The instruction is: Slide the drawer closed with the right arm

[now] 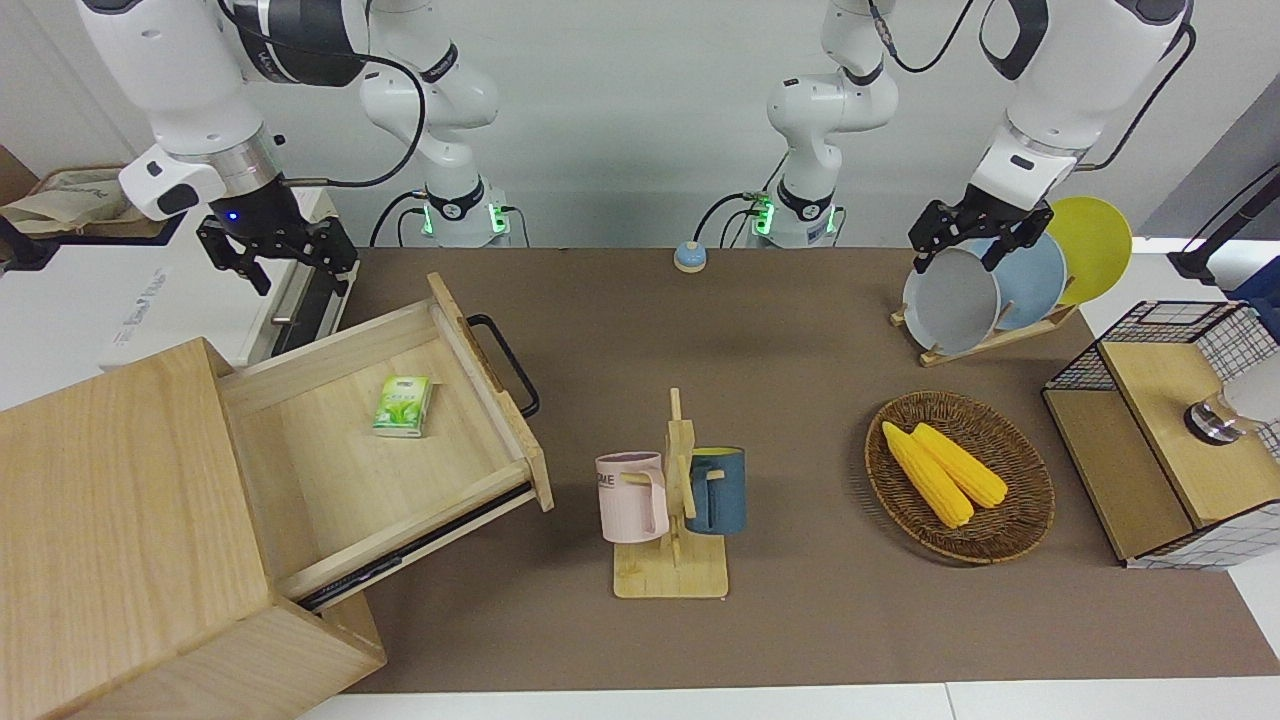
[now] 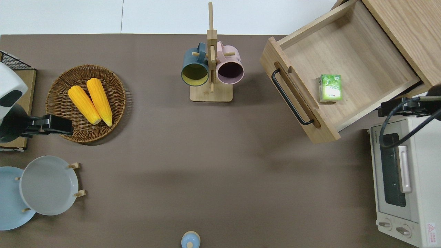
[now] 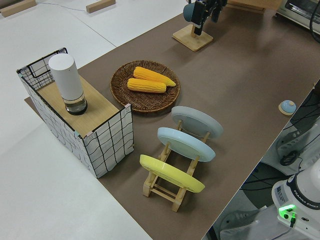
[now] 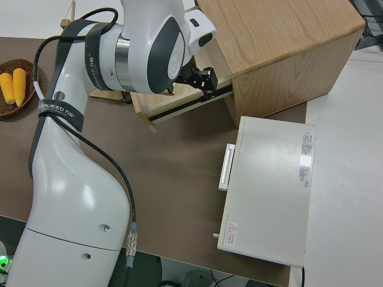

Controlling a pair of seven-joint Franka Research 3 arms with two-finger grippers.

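Observation:
The drawer (image 1: 330,480) (image 2: 358,48) stands pulled far out of the light-wood cabinet (image 1: 110,520) (image 2: 410,31). Its black bar handle (image 1: 505,365) (image 2: 291,98) faces the middle of the table. A small green box (image 1: 403,406) (image 2: 330,88) lies inside it. My right gripper (image 1: 280,258) (image 2: 396,106) (image 4: 203,81) hangs open and holds nothing, over the gap between the drawer's side wall and the oven, well away from the handle. The left arm is parked, its gripper (image 1: 962,245) open.
A white oven (image 2: 413,193) (image 4: 269,191) sits beside the cabinet, nearer the robots. A mug rack (image 1: 672,570) (image 2: 211,94) stands mid-table. Toward the left arm's end are a corn basket (image 1: 1010,545), a plate rack (image 3: 170,185) and a wire box (image 1: 1160,440). A blue button (image 1: 690,256) lies near the robots.

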